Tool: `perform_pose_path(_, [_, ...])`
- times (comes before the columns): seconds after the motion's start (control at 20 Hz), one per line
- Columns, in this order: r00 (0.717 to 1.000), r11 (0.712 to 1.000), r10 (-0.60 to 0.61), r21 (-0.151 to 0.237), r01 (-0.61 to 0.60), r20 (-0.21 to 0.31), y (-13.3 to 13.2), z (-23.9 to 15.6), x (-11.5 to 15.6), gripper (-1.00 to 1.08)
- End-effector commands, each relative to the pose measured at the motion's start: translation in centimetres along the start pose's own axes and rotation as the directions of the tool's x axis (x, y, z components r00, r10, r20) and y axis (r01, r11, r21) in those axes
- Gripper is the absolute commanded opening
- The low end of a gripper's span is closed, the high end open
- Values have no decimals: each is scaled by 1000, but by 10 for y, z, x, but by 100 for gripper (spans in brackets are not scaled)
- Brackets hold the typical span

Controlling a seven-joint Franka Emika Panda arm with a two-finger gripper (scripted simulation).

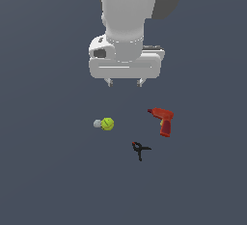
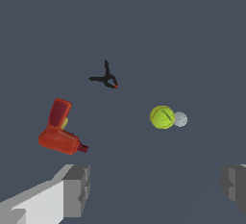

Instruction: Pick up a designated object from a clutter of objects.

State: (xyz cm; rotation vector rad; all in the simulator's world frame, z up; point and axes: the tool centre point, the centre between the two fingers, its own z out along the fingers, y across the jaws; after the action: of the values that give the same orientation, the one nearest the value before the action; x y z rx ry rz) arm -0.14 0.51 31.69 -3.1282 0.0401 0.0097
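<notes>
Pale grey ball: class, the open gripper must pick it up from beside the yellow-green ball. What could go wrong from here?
1. The pale grey ball seems to touch the yellow-green ball; closing fingers may grab or knock the wrong one.
2. Both can roll when nudged.
3. The gripper hangs high and off to the side, needing accurate alignment.

A matt, even dark grey-blue finish is shown on the ground surface point(image 1: 48, 180), with no texture or sheen. The pale grey-blue ball point(image 1: 97, 123) is rendered matt and smooth. A duller, felt-like look with dark seam lines is seen on the yellow-green ball point(image 1: 108, 124). The red power drill point(image 1: 164, 120) appears as smooth plastic, the small black clamp point(image 1: 140, 149) as dark matt plastic. The gripper point(image 1: 125, 82) housing is finished in smooth white, its fingers point(image 2: 77, 189) in matt grey.
</notes>
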Motion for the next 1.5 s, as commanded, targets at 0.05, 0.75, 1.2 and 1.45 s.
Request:
perform_pose_path(0.05, [1000,1000,0,0,0,-1,0,0,0,100])
perform_pose_path(0.75, [998,1000,-19,-7,19,-57,-11,-20,11,100])
perform_pose_path(1.2, [995,996,-91,-9,91,-52,6,9,18,100])
perform_pose_path(1.45, [986,987,-160,-10,160,-46,22,37,23,100])
